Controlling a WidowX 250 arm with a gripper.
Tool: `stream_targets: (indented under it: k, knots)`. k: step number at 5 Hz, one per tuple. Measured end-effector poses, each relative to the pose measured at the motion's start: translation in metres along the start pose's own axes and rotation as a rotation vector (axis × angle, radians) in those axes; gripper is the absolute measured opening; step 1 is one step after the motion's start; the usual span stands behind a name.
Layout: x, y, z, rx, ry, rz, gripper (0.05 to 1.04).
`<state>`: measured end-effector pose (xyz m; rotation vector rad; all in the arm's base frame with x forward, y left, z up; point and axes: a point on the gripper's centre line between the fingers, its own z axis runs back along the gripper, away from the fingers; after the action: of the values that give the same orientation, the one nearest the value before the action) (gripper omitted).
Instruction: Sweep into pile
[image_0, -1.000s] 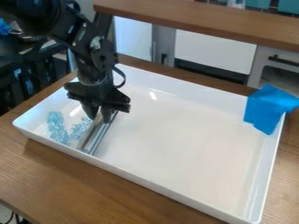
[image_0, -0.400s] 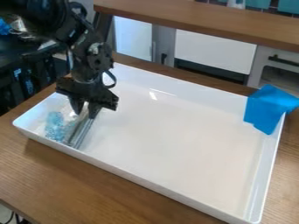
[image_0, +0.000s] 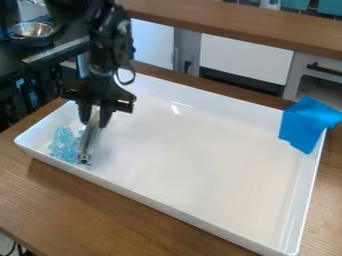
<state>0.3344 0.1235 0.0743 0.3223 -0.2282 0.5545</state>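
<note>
Lying in a loose heap, the small translucent light-blue pieces gather near the left corner of the large white rectangular tray, where its low walls can help stop them from scattering. Just to their right slants a narrow silver metal bar, its lower end close to the tray's front edge; whether it touches the tray floor I cannot tell. The black two-finger hand is closed on the bar's upper part, fingers on either side, probably so that the length below can serve as a sweeping blade. From here it seems placed to push the pieces leftward and tighten the pile, which looks mostly formed. Far over at the tray's right corner hangs a bright blue sheet, perhaps holding the tray steady on the brown wooden desk; that purpose is only a guess.
</note>
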Motion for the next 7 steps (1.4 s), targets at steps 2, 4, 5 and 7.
stream_targets:
  k: [2, 4, 5, 7]
  knots:
    - [-0.002, -0.035, 0.037, -0.170, 0.117, 0.095, 0.320]
    - [-0.002, -0.122, 0.097, -0.278, 0.101, 0.135, 0.320]
    - [0.006, -0.151, 0.095, -0.289, 0.102, 0.129, 0.320]
    - [-0.013, -0.194, 0.076, -0.309, 0.045, 0.031, 0.313]
